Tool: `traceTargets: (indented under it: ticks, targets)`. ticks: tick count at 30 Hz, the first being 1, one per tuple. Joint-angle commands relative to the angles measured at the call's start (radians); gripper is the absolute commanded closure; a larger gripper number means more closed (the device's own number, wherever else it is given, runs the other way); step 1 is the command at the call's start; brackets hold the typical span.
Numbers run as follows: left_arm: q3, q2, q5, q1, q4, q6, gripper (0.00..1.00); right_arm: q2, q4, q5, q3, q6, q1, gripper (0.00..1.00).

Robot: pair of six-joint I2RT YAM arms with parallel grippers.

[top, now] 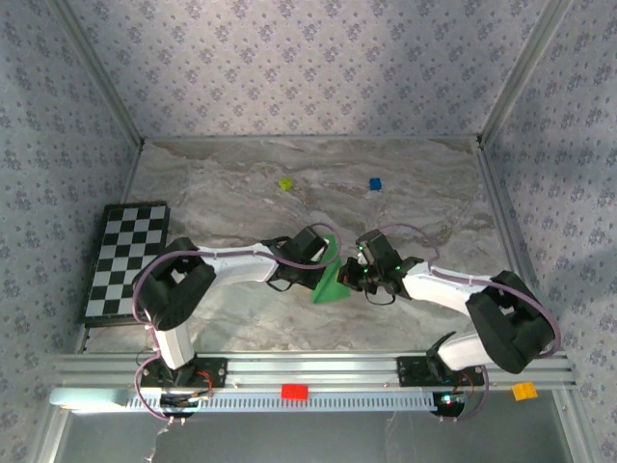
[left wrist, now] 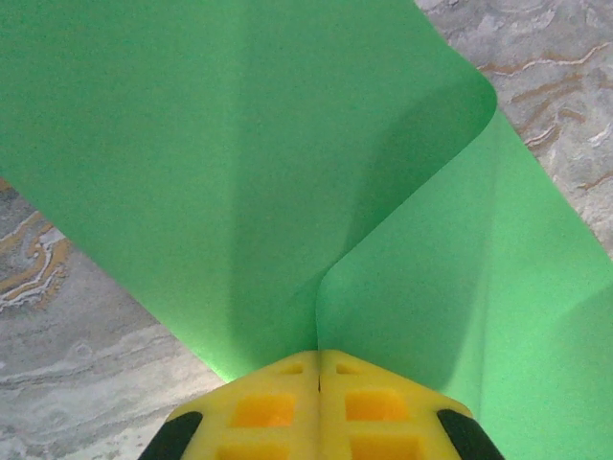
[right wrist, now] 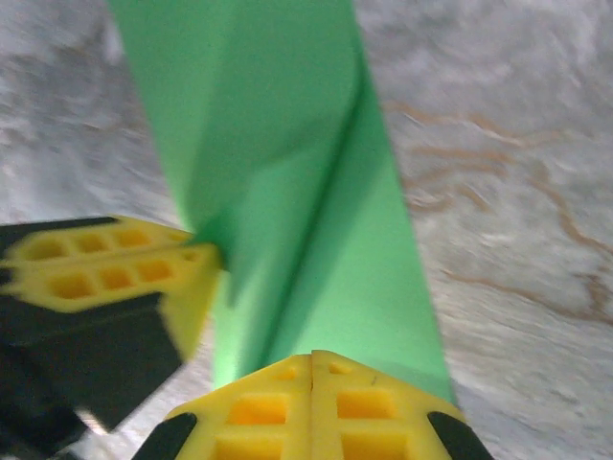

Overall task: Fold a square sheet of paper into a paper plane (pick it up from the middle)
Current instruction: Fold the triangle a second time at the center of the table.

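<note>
The bright green square sheet of paper [top: 330,282] is folded to a triangular outline and stands up off the marble table between my two grippers. My left gripper [top: 326,253] is shut on its upper part. In the left wrist view the yellow fingers [left wrist: 278,407] are pressed together, with the paper [left wrist: 239,144] fanning out from their seam in two curved flaps. My right gripper [top: 353,275] is shut but empty over the paper's near end [right wrist: 287,144], where a lengthwise crease runs up from its tips. The left gripper [right wrist: 206,254] pinches the paper where the two flaps meet. A finished paper plane is out of view.
A black-and-white checkerboard [top: 128,258] lies at the table's left edge. A tiny yellow-green block [top: 285,183] and a blue block [top: 375,183] sit farther back. On the front rail are a red block [top: 294,391] and an orange block [top: 523,391]. Patterned walls enclose the table.
</note>
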Motion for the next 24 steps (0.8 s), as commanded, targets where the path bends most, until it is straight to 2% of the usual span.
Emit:
traceTargets:
  ticks: [1,10,24]
  targets:
    - [-0.011,0.023,-0.011,0.005,0.001,-0.001,1.00,-0.003,0.149,-0.042,-0.028,0.052,-0.005,1.00]
    - [-0.016,0.026,-0.009,0.004,0.006,-0.002,1.00,0.119,0.329,-0.108,-0.024,0.133,0.005,1.00]
    - [-0.011,0.034,-0.009,0.006,0.002,0.002,1.00,0.218,0.373,-0.121,-0.037,0.145,0.005,1.00]
